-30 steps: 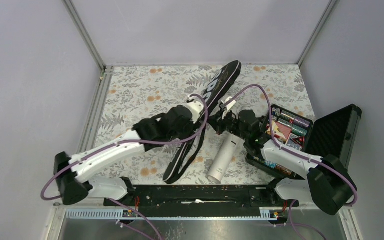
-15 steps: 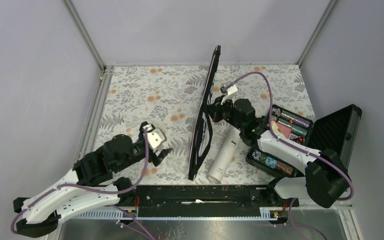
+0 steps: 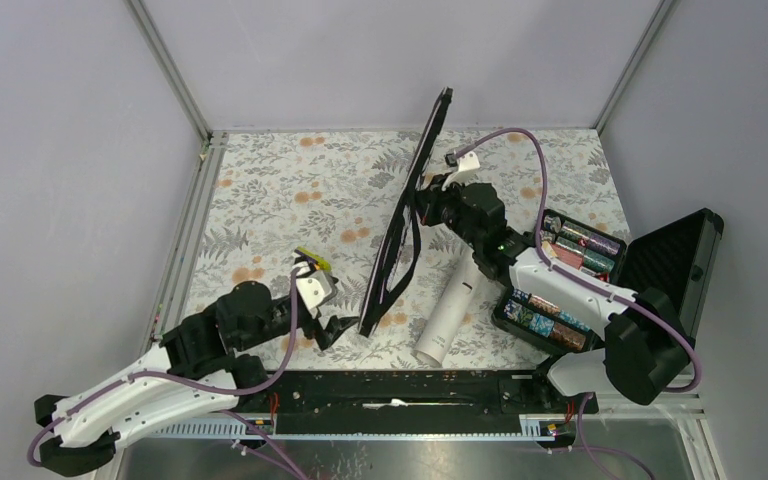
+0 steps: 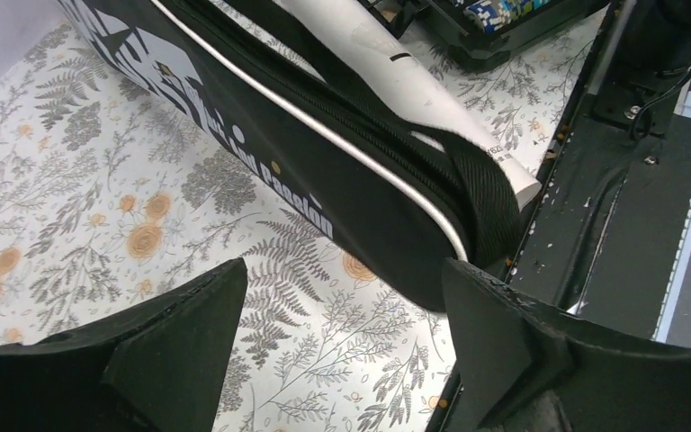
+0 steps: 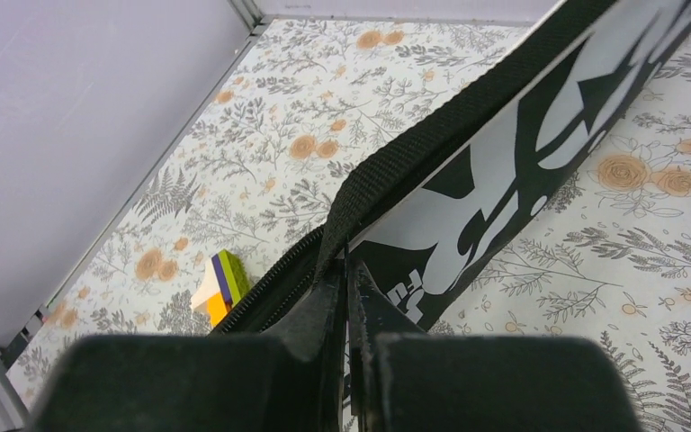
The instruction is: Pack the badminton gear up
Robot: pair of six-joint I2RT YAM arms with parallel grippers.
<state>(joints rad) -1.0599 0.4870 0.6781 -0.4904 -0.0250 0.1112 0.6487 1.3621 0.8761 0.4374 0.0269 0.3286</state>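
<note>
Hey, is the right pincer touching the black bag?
Touching. The right wrist view shows the right pincer pinched shut on the black bag by its strap.

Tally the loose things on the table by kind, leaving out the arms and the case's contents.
Black racket bag: 1
White tube: 1
Open black case: 1
Small multicoloured block: 1
Total: 4
</note>
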